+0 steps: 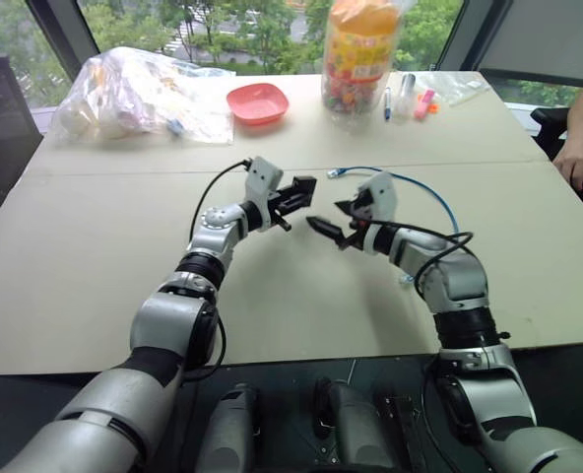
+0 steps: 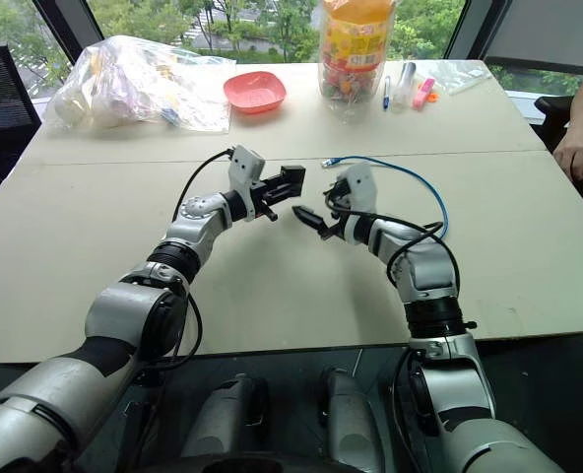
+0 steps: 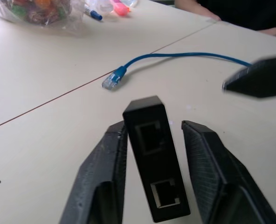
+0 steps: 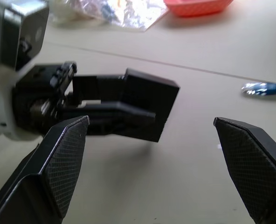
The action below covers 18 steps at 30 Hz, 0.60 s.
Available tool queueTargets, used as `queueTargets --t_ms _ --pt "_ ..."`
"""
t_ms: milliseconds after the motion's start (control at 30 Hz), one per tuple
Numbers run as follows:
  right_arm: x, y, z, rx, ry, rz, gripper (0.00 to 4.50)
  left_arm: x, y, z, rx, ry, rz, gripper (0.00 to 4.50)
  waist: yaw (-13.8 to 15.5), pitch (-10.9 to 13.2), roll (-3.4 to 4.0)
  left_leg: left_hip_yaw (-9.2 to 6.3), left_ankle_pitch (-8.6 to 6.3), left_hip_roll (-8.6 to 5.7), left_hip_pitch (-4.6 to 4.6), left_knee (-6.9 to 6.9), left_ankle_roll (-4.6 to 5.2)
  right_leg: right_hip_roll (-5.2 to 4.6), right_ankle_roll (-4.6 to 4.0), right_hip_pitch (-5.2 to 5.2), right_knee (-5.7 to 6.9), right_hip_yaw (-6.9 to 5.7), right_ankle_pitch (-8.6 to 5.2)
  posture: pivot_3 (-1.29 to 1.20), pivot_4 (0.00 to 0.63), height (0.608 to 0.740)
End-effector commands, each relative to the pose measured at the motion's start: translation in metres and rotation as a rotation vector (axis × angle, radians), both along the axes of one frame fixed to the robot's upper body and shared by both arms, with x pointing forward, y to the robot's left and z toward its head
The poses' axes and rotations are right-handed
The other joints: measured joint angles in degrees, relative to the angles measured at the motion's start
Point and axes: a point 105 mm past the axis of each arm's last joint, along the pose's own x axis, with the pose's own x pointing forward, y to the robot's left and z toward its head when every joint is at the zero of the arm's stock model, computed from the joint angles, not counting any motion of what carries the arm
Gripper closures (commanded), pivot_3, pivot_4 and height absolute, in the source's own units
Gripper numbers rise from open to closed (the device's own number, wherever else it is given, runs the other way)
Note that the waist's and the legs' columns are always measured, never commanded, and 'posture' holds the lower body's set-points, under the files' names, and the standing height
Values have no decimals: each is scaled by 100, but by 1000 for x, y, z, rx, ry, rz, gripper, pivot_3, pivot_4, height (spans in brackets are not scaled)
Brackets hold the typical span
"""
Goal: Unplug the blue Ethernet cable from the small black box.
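Observation:
The small black box (image 3: 154, 158) sits between the fingers of my left gripper (image 1: 296, 197), raised over the middle of the table with its two ports showing. One finger touches the box and a strip of table shows between the box and the other finger, so the jaws stand parted. The blue Ethernet cable (image 1: 424, 187) lies on the table behind my right arm. Its clear plug (image 3: 111, 81) rests on the tabletop, apart from the box. My right gripper (image 1: 331, 217) faces the box from the right, open wide and holding nothing.
A red bowl (image 1: 257, 101), a crumpled plastic bag (image 1: 139, 94), a tall bag of sweets (image 1: 358, 49) and some pens (image 1: 405, 99) line the far edge of the table. A person's hand (image 1: 575, 158) rests at the right edge.

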Motion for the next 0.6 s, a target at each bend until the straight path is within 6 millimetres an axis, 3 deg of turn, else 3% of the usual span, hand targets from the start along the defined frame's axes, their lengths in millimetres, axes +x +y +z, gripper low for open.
queueTargets --t_ms 33,100,367,467,600 --pt "-3 -11 12 28 -33 -45 0 3 0 11 21 -49 -4 930 -4 0 0 -1 0 1 0 0 0 1 -1 -1 0 0 0 0 150 740" --pt "-5 -18 14 23 -45 -60 0 3 6 11 24 -36 -15 136 -6 0 0 0 0 1 -3 -2 0 1 -1 -5 1 -1 0 0 150 740" --pt "-26 -41 21 -9 -83 -49 0 -10 58 36 -22 6 -121 60 -6 0 1 5 0 -1 -10 -9 2 4 -6 -16 2 2 2 0 150 740" --pt "-47 -47 17 -37 -89 8 0 -38 87 53 -77 50 -182 60 -11 0 1 4 -1 1 -9 -10 2 2 -6 -13 0 4 1 0 150 740" --pt "-70 -49 7 -74 -67 66 0 -80 111 47 -44 132 -200 60 -22 1 2 3 -4 1 -8 -13 6 2 -8 -13 2 9 -1 0 150 740"
